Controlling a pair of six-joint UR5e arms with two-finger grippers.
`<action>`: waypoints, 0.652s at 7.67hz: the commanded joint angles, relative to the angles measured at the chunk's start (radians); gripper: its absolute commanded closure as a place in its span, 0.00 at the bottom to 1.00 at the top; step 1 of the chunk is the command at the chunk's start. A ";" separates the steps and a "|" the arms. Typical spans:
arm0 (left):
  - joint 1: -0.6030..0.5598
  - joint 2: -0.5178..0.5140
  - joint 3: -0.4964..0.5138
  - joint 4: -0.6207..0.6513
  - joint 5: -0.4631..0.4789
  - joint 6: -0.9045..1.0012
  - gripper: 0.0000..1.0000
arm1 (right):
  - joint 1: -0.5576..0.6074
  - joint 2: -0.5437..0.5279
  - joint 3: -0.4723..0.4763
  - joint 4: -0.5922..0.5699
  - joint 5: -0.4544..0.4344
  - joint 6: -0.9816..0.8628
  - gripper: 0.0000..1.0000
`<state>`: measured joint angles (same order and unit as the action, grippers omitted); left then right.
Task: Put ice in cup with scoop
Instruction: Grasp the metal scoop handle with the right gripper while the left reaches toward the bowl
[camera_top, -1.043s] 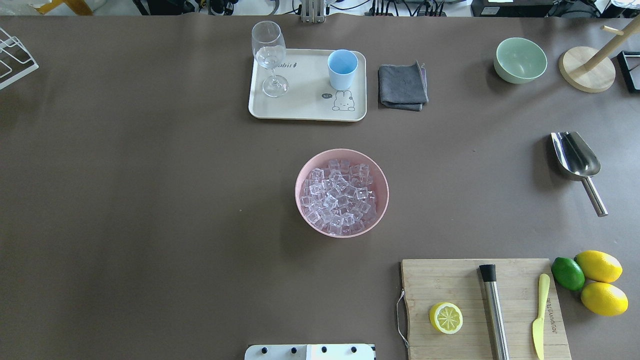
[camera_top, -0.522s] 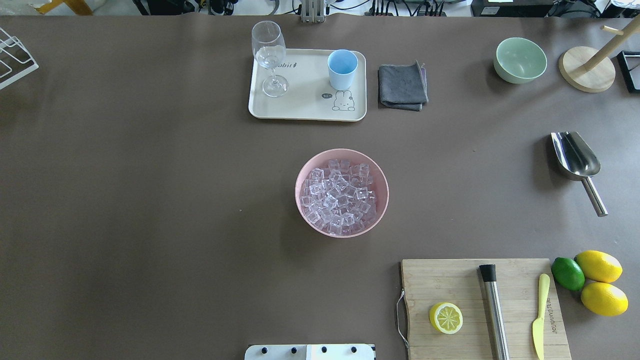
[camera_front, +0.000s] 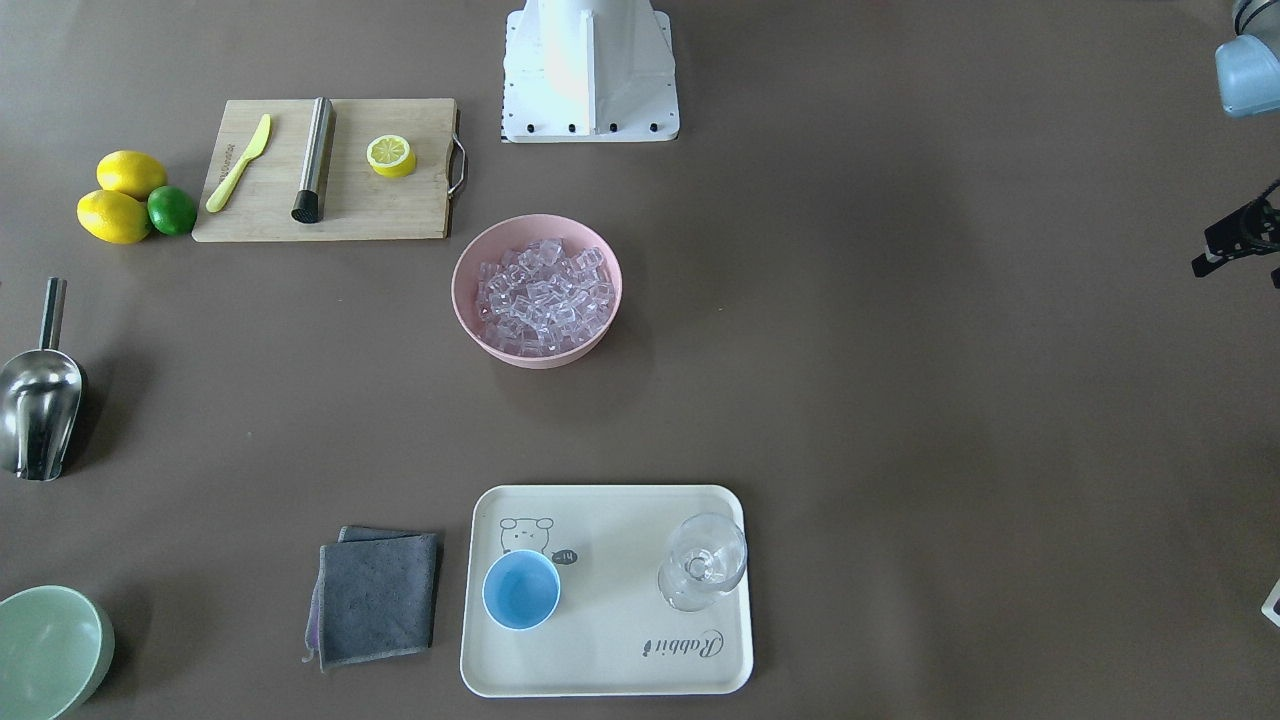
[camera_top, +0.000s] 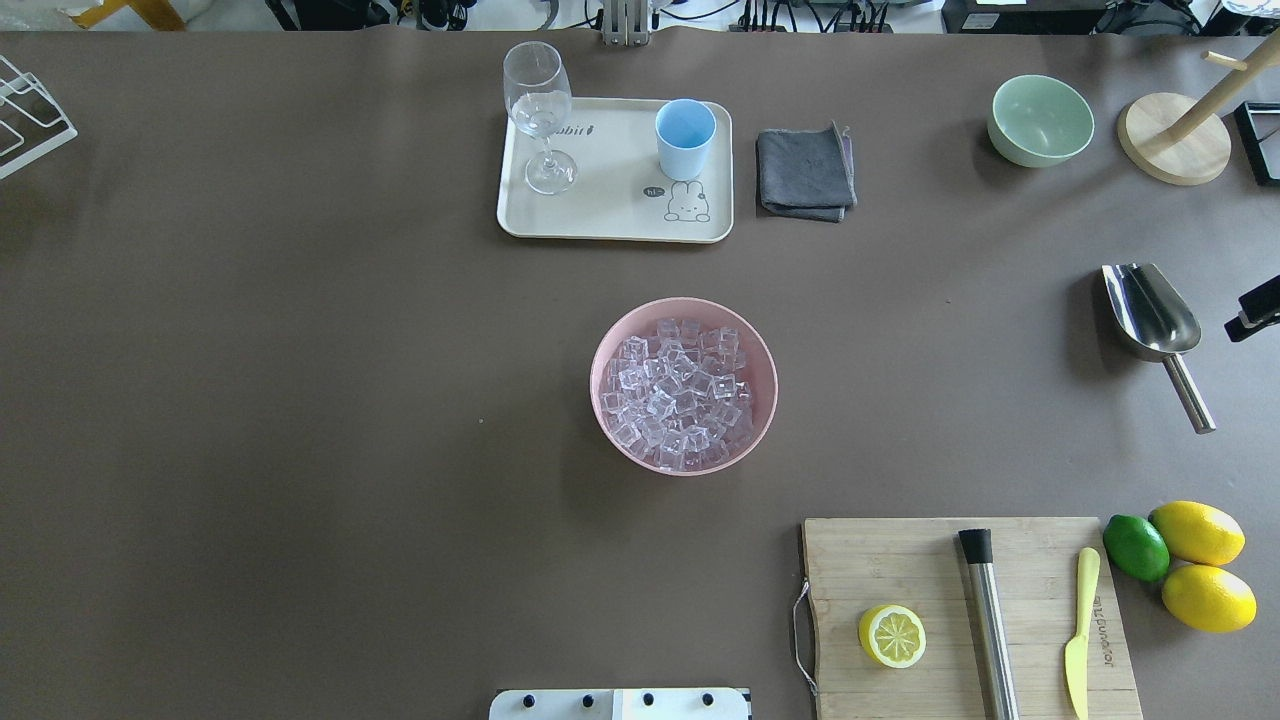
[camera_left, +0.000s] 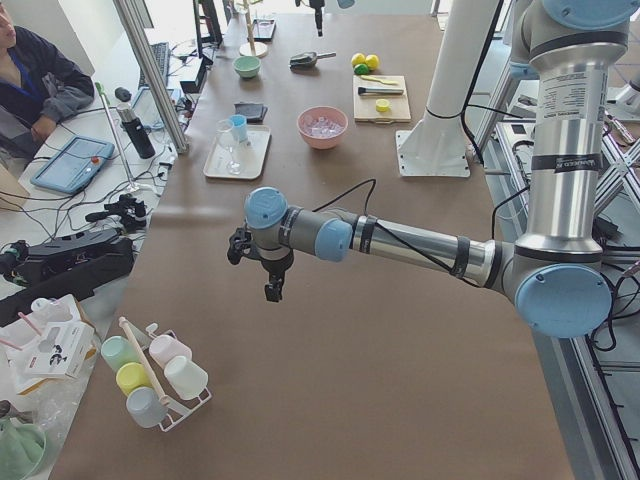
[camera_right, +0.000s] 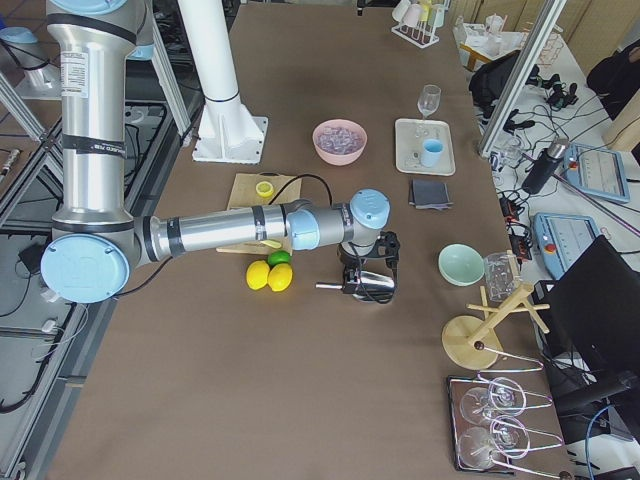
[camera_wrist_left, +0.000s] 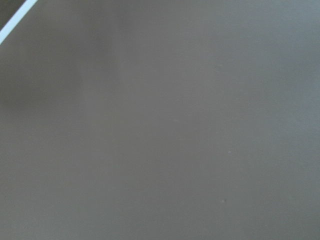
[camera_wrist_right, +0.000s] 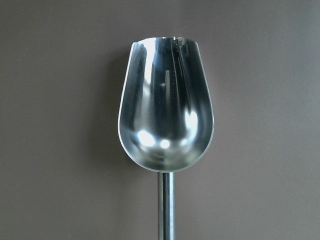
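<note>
Newly in at the overhead's 3 o'clock edge, my right fingers (camera_right: 393, 262) hover above the scoop (camera_top: 1152, 312), which lies ungrasped on the worktop (camera_top: 300, 400) at 3 o'clock from the ice (camera_top: 682, 392); both they and the left fingers (camera_left: 272, 290) are spread open, so I judge pickup is next.

Even, soft light from above fills my bench (camera_top: 300, 400); shadows beneath things are faint. My left wrist view is a nearly featureless blur. Bright glints flare inside the scoop (camera_wrist_right: 165, 125), sharply focused.
</note>
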<state>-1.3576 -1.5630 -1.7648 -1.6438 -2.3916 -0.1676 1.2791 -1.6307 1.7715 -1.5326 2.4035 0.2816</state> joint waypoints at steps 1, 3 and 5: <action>0.110 -0.093 -0.044 -0.001 -0.033 -0.001 0.02 | -0.079 -0.055 -0.053 0.217 -0.021 0.082 0.00; 0.197 -0.188 -0.047 -0.001 -0.056 -0.001 0.02 | -0.144 -0.051 -0.101 0.265 -0.078 0.125 0.00; 0.317 -0.230 -0.036 -0.141 -0.054 0.000 0.02 | -0.176 -0.040 -0.118 0.266 -0.081 0.143 0.00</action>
<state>-1.1489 -1.7542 -1.8105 -1.6604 -2.4427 -0.1681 1.1354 -1.6765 1.6719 -1.2768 2.3351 0.4055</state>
